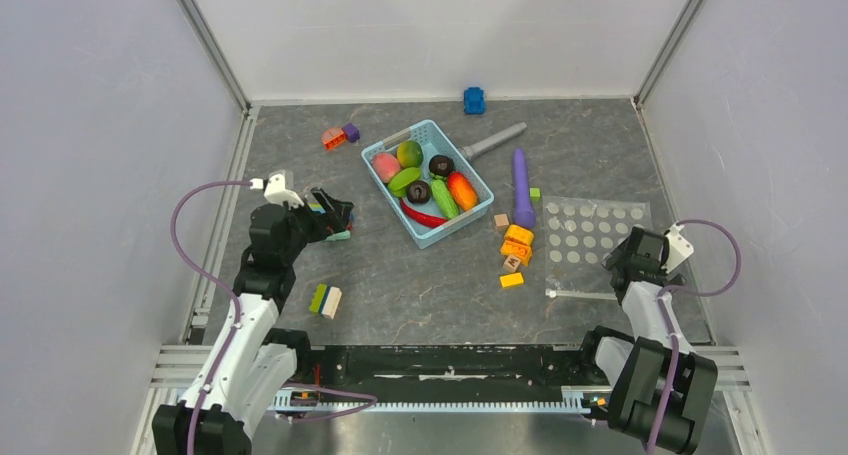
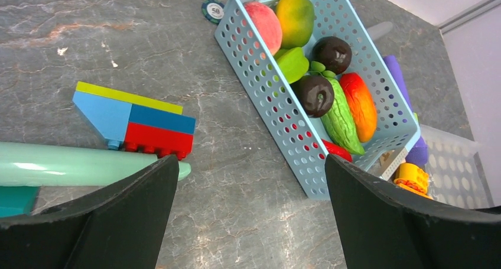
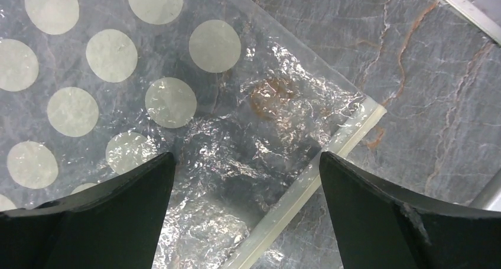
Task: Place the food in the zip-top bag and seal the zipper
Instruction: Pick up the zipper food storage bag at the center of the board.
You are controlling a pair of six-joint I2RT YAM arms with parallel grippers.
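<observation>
Well, both grippers had their jaws spread wide, with nothing between them. The left gripper (image 2: 249, 165) hung above the table (image 1: 400, 295) to the left of the light-blue basket (image 2: 277, 124), just over a stack of coloured bricks (image 2: 142, 124) and a mint-green stick (image 2: 71, 162). All the food (image 1: 425, 182) lay inside the basket: a pink peach, a green-yellow fruit, two dark brown pieces, a green gourd, an orange-red piece and a red chili.

The zip-top bag (image 1: 590, 237) lay flat on the table to the right of the basket, apart from it. The right gripper (image 3: 246, 158) hovered over the bag's near right corner. The zipper (image 3: 307, 189) ran along the bag's near edge, partly below the open fingers.

Between the basket and the bag lay a long purple stick (image 1: 521, 187) and several orange and yellow blocks (image 1: 517, 245), these just beside the bag's left edge. A grey tool (image 1: 493, 141) rested behind the basket, and a blue toy car (image 1: 474, 100) sat near the back wall.
</observation>
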